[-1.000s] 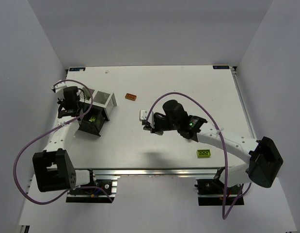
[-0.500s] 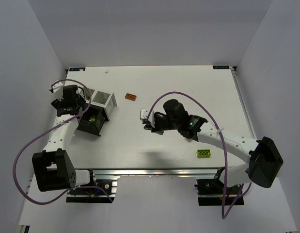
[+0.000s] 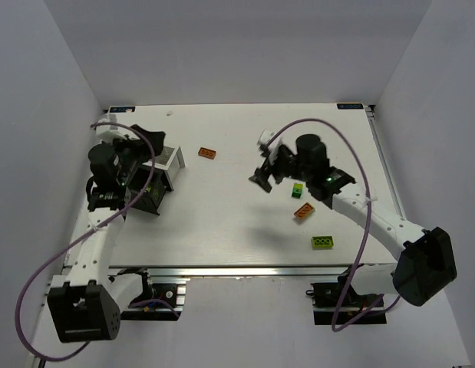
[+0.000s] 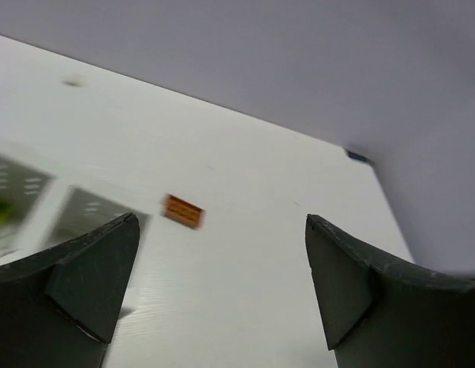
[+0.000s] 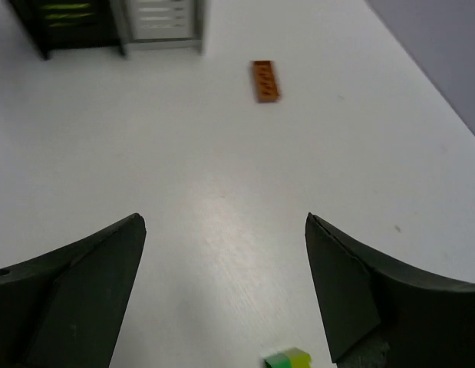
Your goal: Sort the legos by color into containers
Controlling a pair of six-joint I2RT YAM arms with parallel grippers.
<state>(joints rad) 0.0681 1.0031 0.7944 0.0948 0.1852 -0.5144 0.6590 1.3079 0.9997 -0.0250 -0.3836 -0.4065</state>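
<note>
Four legos lie loose on the table: an orange one (image 3: 208, 152) near the containers, a green one (image 3: 298, 189), another orange one (image 3: 304, 211) and a lime one (image 3: 322, 242). The white container (image 3: 169, 159) and the black container (image 3: 142, 197) stand side by side at the left. My left gripper (image 3: 149, 142) hovers open and empty over the white container's far edge. My right gripper (image 3: 266, 164) hangs open and empty mid-table, just left of the green lego. The left wrist view shows the orange lego (image 4: 183, 211) ahead. The right wrist view shows the green lego (image 5: 287, 359) below and the far orange lego (image 5: 265, 80).
Lime bricks lie inside the black container (image 5: 68, 23), next to the white container (image 5: 160, 23). The table's right rail (image 3: 383, 165) runs past the right arm. Grey walls enclose the table on three sides.
Both grippers went from shut to open. The left arm lifted off the containers. The right arm swung back and to the right, which uncovered the green and orange legos beneath it.
</note>
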